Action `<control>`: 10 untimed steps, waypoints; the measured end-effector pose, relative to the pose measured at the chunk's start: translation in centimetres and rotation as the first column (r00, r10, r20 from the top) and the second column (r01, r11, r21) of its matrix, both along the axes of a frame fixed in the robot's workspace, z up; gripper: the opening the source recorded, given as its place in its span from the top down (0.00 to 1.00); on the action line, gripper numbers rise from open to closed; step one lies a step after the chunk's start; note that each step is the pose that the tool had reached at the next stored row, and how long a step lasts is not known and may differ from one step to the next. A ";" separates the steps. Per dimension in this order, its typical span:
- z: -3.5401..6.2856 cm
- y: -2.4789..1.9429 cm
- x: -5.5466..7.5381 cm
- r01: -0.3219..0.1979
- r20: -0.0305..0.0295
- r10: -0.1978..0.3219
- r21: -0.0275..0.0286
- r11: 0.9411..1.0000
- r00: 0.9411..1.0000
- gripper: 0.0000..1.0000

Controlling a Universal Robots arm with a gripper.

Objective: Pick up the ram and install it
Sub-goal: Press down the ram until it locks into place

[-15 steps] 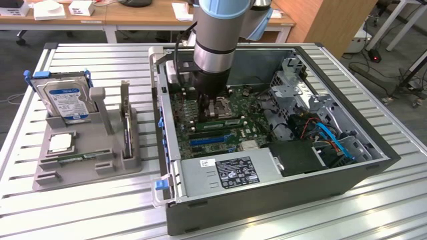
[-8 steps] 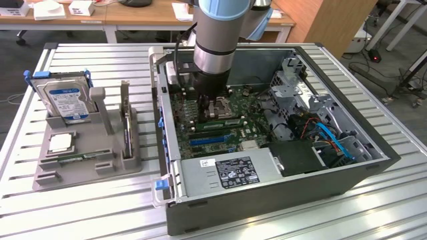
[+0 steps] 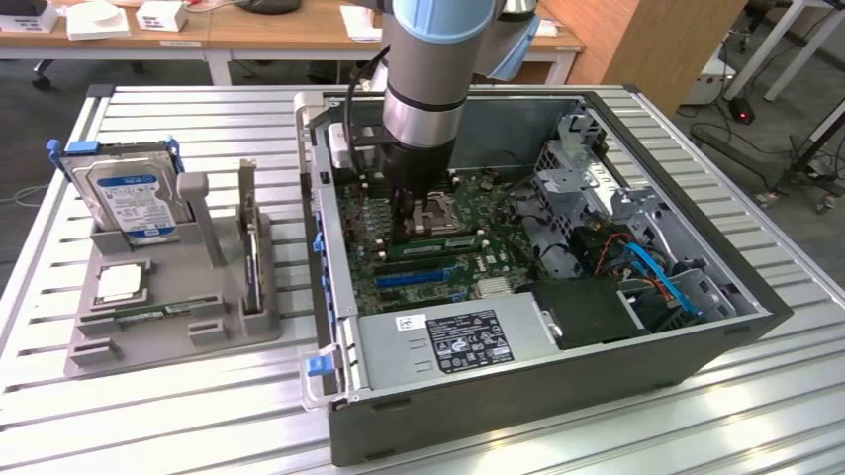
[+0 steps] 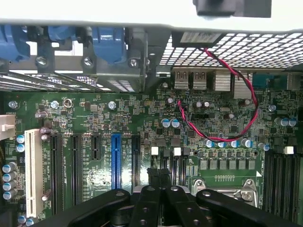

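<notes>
Pincer (image 4: pixel 161 189) low over motherboard (image 4: pixel 142 123) inside computer case (image 3: pixel 739 327), fingers drawn narrow, nothing visibly held. Ram (image 3: pixel 442 241) lying in slot beside processor socket (image 3: pixel 433 208). Judgement: press evenly, keep stick square.

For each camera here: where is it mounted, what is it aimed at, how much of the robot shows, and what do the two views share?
Exterior view: off the arm, high up, angled down on the slatted table, the open PC case and the grey holder with a hard drive; the arm reaches into the case.
Wrist view: on the wrist, close above the motherboard, facing the blue slot; the black gripper shows.
Shared: the motherboard and the blue slot.
</notes>
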State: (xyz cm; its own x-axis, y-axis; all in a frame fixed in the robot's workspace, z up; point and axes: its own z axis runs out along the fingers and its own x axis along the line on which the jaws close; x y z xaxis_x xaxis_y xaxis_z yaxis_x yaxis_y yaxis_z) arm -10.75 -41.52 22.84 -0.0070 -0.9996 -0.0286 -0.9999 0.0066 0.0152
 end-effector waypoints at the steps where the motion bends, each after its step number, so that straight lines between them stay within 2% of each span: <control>1: -0.06 0.01 0.0 0.000 0.000 0.000 0.000 1.000 1.000 0.91; 10: -0.17 0.00 0.0 0.000 0.000 0.000 0.000 1.000 1.000 0.91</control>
